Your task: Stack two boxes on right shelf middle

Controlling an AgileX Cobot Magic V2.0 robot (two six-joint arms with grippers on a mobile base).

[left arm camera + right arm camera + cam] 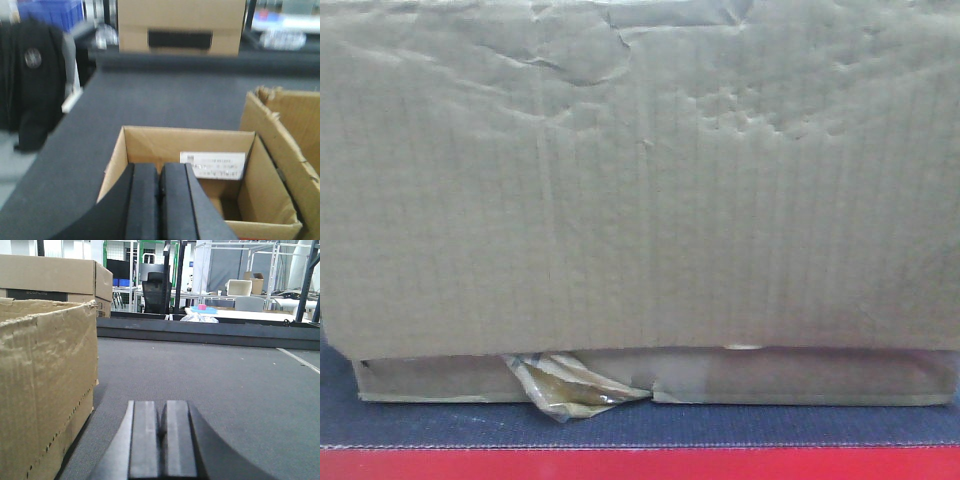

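A tall brown cardboard box with a dented, uneven face fills the front view. A thin flat box shows under its lower edge, with a glossy tan tape scrap sticking out. The tall box also stands at the left of the right wrist view. My right gripper is shut and empty, low over the deck beside it. My left gripper is shut and empty, hovering at the near wall of a small open box that bears a white label. The right shelf middle is out of view.
Both boxes rest on a dark grey textured deck with a red rim. Another open carton stands right of the small box. A closed carton with a dark label sits at the deck's far end. Racks and tables stand beyond.
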